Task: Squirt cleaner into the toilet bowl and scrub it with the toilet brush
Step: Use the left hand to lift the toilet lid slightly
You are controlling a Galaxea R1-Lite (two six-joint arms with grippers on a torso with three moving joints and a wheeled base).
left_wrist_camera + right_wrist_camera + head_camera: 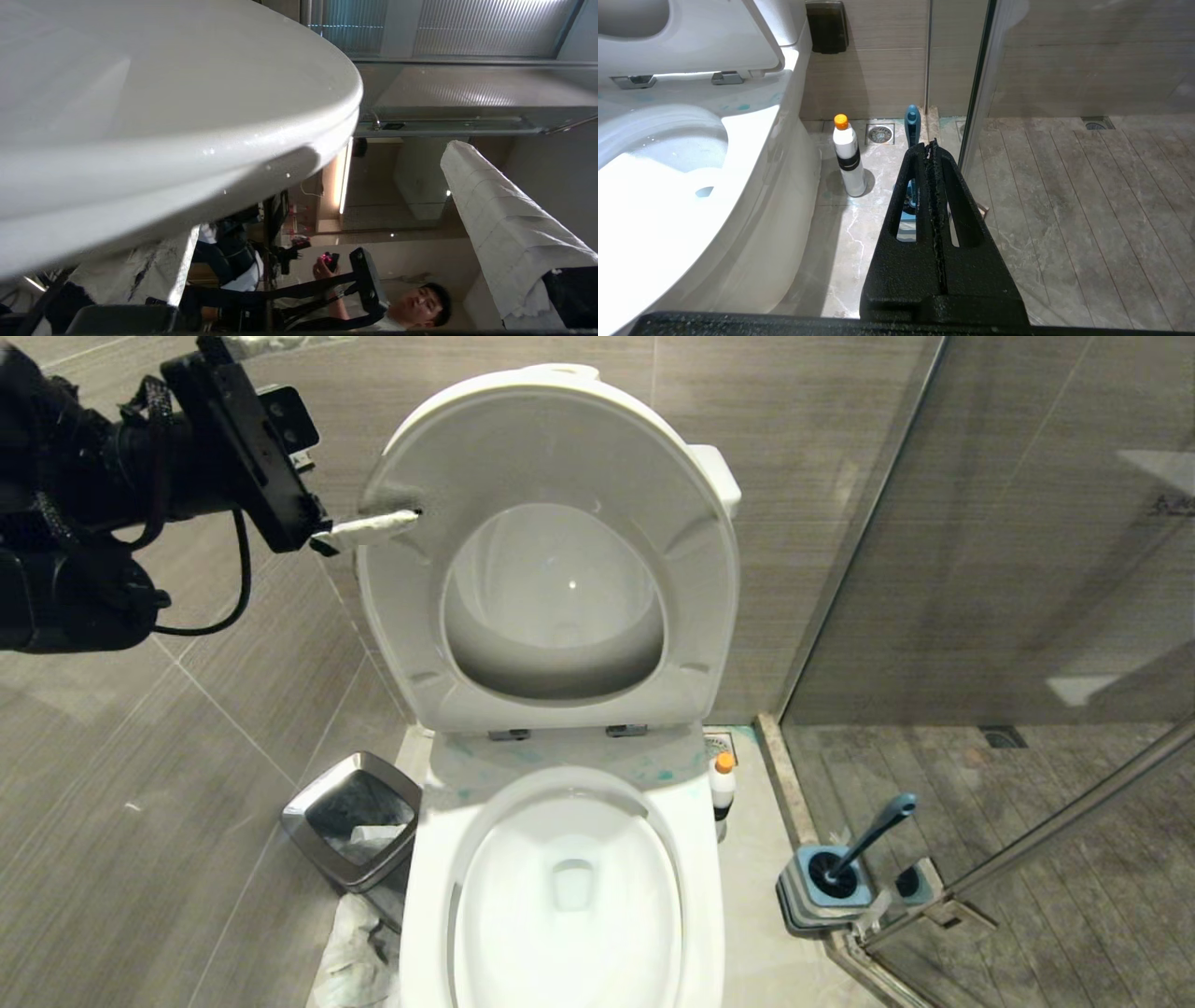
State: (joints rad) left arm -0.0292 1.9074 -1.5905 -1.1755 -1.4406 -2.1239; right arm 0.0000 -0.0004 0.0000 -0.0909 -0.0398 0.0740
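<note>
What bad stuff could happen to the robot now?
The left gripper has open fingers at the edge of the raised seat and lid; a bump might tip them down over the toilet bowl. The cleaner stands in a tight spot beside the bowl, so a reach might knock it over. The toilet brush leans in its holder, awkward to grab.

You see the left pincer (373,527) spread at the raised seat's (551,551) edge; cleaner (723,789) and toilet brush (864,845) stand right of the toilet bowl (691,859)

Bright overhead light; toilet bowl (569,896) glares white; edges warped.
</note>
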